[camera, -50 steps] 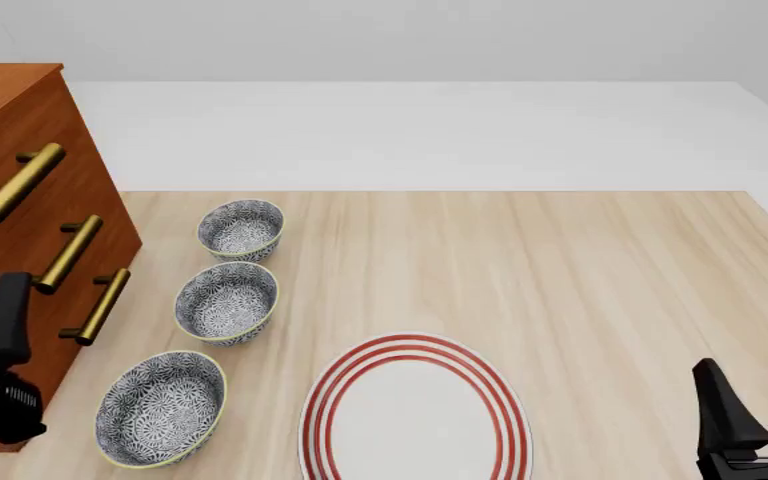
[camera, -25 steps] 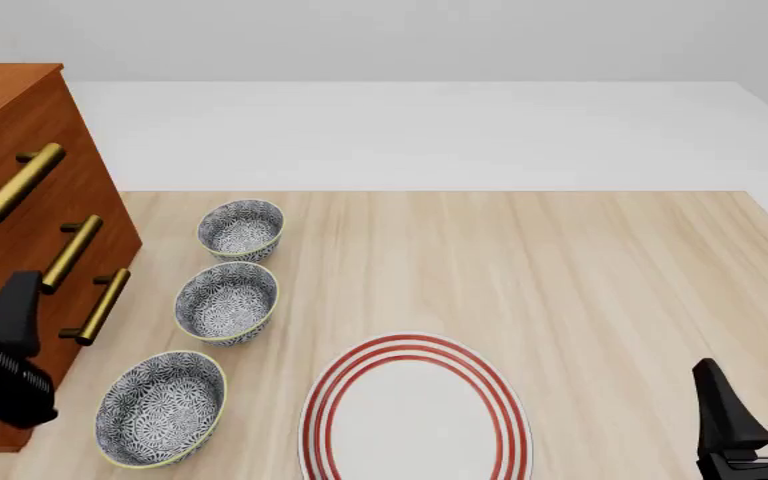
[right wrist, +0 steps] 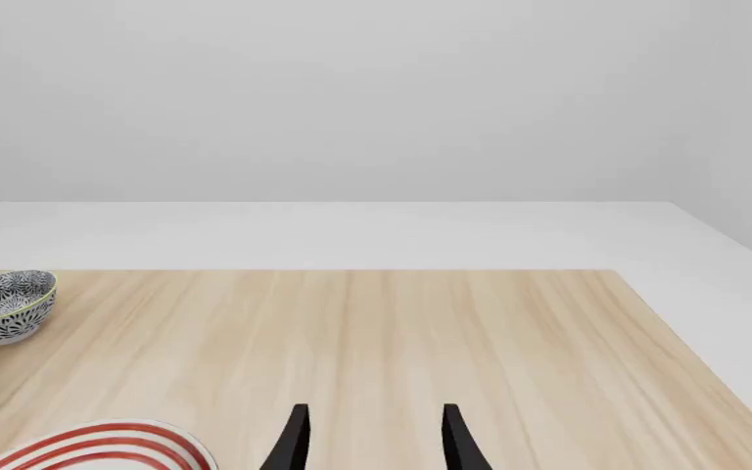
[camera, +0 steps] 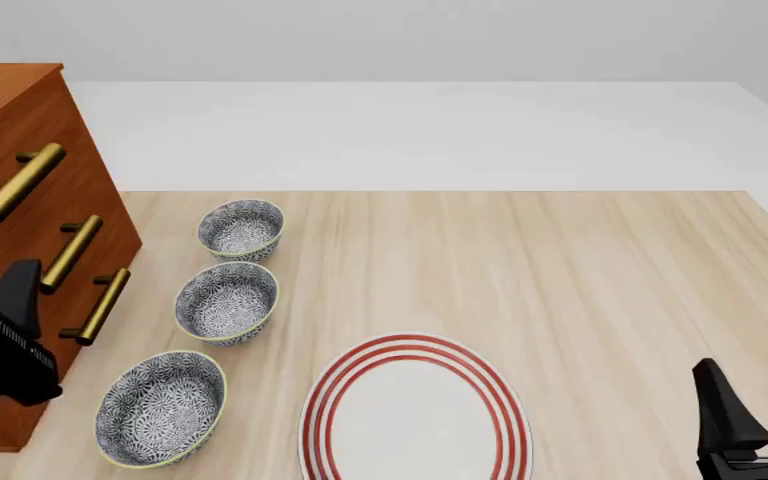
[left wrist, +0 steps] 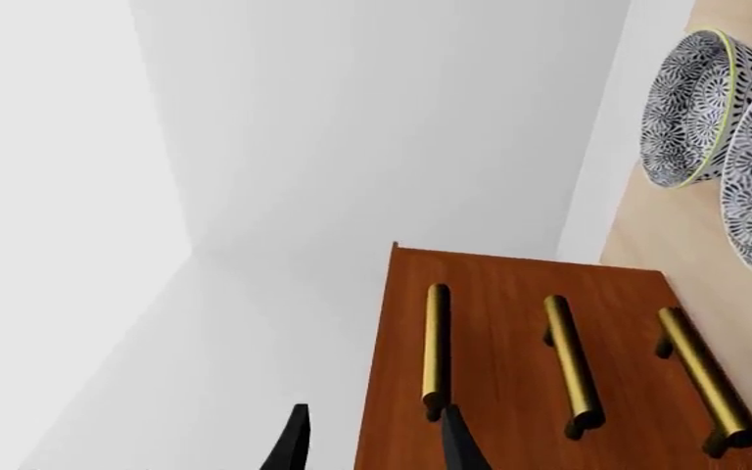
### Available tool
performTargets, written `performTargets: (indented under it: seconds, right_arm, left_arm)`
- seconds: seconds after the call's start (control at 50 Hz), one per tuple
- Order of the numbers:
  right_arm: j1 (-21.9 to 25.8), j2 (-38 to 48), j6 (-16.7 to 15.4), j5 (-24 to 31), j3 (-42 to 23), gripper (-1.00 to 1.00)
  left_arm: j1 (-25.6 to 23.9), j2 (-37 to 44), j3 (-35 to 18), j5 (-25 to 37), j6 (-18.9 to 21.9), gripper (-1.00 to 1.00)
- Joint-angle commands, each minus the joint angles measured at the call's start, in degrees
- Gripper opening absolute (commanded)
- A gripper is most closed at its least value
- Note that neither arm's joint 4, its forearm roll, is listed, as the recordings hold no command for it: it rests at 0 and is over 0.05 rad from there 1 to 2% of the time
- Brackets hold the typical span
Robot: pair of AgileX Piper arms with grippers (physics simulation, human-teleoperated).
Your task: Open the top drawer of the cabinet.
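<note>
The cabinet (camera: 17,130) stands at the table's left edge, front facing right, its top drawer (camera: 31,150) shut with the handle (camera: 21,182) running near-to-far, and the left gripper (left wrist: 369,441) hovers spread beside it.

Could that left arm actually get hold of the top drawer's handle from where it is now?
Probably yes. The left gripper is open and already close to the top drawer's brass handle, with one fingertip beside the handle's near end. Nothing sits between them; the bowls stand off to the side on the table.
</note>
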Motion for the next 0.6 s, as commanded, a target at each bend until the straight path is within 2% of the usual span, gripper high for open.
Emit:
performTargets:
  seconds: [0.02,0.6]
  right_arm:
    - [0.0,0.0,0.0,0.0,0.0,1.0]
    - [0.0,0.0,0.0,0.0,0.0,1.0]
  left_arm:
    - [1.3,3.5,-0.9,-2.0,0.1,1.0]
    - [3.0,12.0,-3.4,-5.9,1.0,1.0]
